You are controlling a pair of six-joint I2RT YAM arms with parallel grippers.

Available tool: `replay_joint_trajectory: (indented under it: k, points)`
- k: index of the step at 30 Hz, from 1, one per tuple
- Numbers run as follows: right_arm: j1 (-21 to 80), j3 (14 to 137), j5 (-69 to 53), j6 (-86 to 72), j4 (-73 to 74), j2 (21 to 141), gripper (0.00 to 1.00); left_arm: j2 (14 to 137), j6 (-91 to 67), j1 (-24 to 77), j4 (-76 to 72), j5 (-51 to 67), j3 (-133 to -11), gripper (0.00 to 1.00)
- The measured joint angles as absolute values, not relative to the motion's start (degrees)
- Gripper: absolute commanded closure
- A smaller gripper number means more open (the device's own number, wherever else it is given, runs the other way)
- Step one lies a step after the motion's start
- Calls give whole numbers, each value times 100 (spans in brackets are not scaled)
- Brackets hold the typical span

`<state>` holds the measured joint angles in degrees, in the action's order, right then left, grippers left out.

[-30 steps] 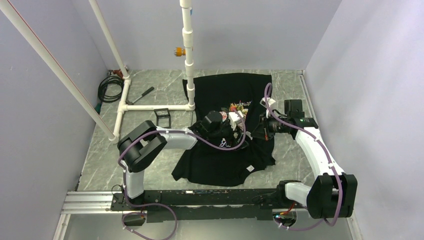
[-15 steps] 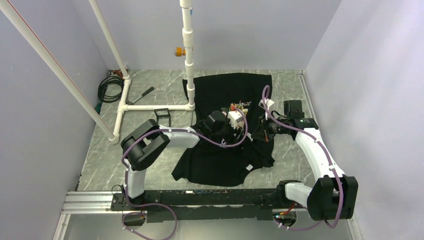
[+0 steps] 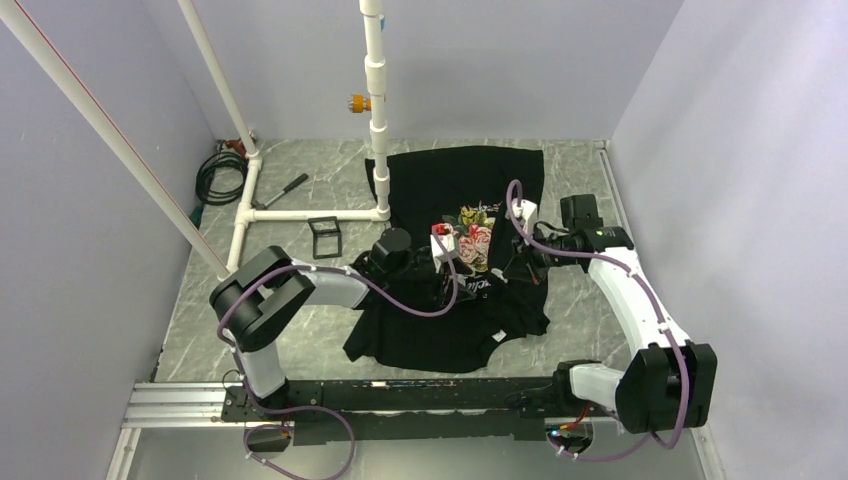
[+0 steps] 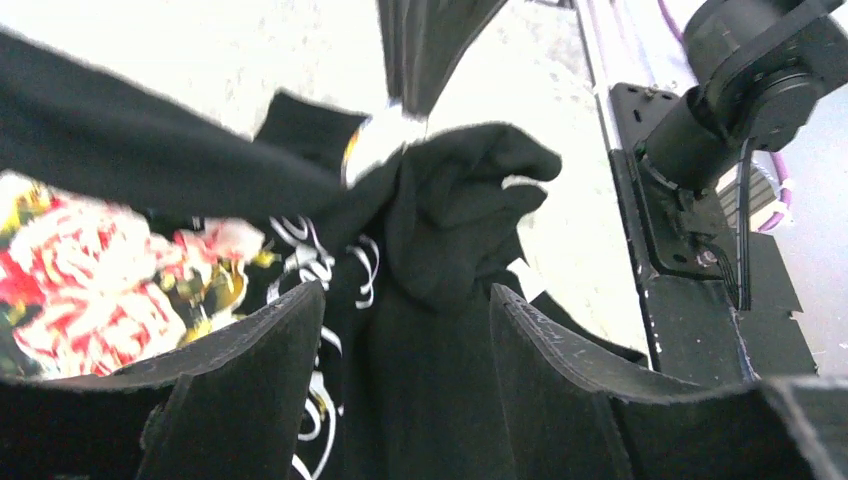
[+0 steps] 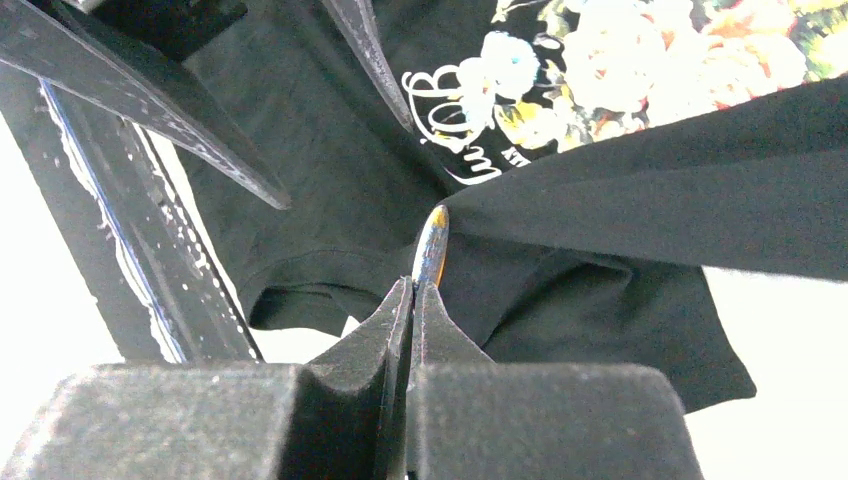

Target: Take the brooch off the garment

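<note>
Brooch (image 5: 432,242) metal shows edge-on in the right wrist view, as a thin sliver. Its long axis runs nearly upright in that view and leans a little to the right. The yellow-orange part is at the top and the greyish part lower down. The right end effector (image 5: 412,292) has its two fingers pressed together on the sliver's lower end. At the upper end, black fabric of the garment (image 3: 452,322) is drawn to a point that meets the brooch, and a taut fold stretches away to the right.

The garment lies spread on the grey marbled bench (image 3: 200,320). From above, its rose print (image 3: 477,236) shows between the two arms. The pale cursive lettering (image 5: 452,135) lies just below the print, close to the pinched spot.

The left end effector (image 4: 400,300) hangs low over the shirt with its fingers well apart. A bunched hump of black cloth and part of the lettering are visible through the gap. Whether its pads touch the cloth cannot be told. From above, the pinch point sits at the shirt's right side, just beside the print.
</note>
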<state>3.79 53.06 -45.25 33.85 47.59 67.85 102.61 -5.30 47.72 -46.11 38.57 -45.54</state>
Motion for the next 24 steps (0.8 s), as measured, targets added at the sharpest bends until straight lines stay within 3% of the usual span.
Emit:
replay_joint_trajectory:
  k: [12, 20, 24]
  points:
    - [1640, 5319, -4134, 4121, 4880, 6803, 100, 10042, 760, 4792, -4598, 4130, -4759, 45]
    - [2123, 5328, -3913, 4141, 4801, 6884, 100, 9979, 1308, 4871, -4580, 4292, -4617, 65]
    - [2171, 5374, -3859, 4141, 4794, 6919, 100, 9979, 1527, 4941, -4462, 4377, -4617, 80]
